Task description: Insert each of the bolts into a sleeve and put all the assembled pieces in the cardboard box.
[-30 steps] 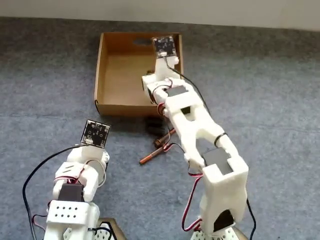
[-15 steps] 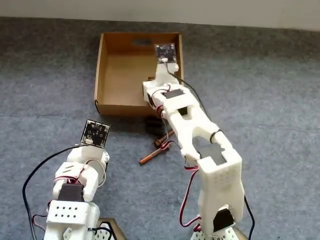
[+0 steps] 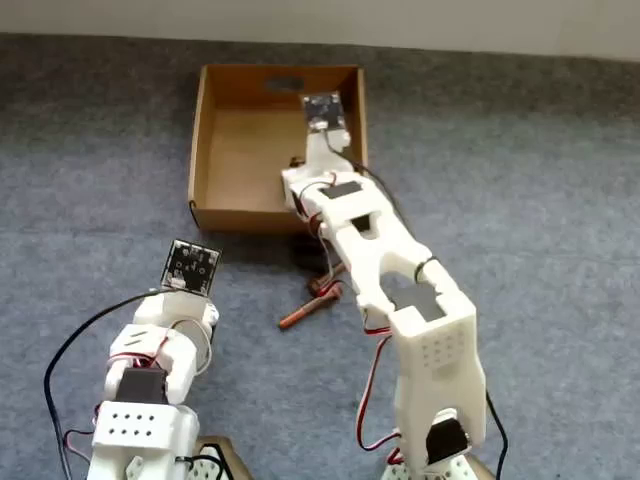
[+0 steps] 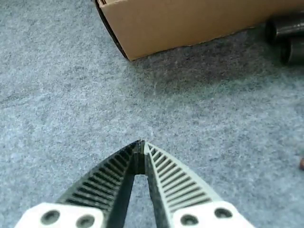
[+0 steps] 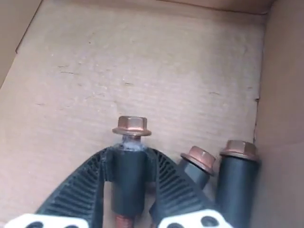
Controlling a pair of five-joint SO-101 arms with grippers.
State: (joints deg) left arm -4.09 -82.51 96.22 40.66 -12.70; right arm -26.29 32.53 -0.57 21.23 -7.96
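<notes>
My right gripper is shut on a black sleeve with a copper bolt through it, held low over the floor of the cardboard box. Two more assembled pieces lie beside it against the box wall. In the high view the right arm stretches over the near wall of the box. Loose copper bolts and black sleeves lie on the carpet just in front of the box. My left gripper is shut on nothing, above the carpet short of the box corner.
Grey carpet covers the table all round. Two black sleeves lie by the box's outer wall in the left wrist view. The left arm sits folded at the near left, away from the bolts.
The right arm has lowered its wrist into the box. The left arm has not moved.
</notes>
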